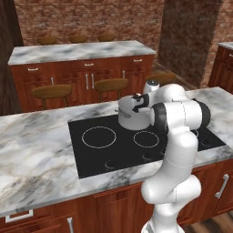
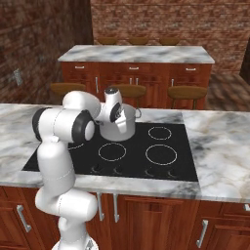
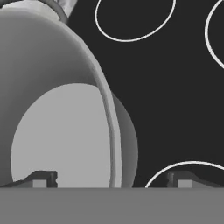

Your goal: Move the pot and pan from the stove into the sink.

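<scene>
The pot (image 1: 130,117) is seen standing upright on the stove (image 1: 109,150), at the cooktop's far edge, near its middle. From the hand view, the pot (image 3: 61,109) is looked into from above: a plain pale grey floor is visible and nothing is seen inside it. A small side handle is noted on the pot (image 2: 128,122) in the right base view.

The gripper (image 3: 111,178) is held directly over the pot's rim, with 1 fingertip (image 3: 43,178) above the pot's interior and the other above the black glass outside the wall. The fingers are spread apart, the rim lying between them; contact with the rim cannot be confirmed.

4 white burner rings are counted on the cooktop. The marble counter (image 1: 36,154) surrounds the stove.
</scene>
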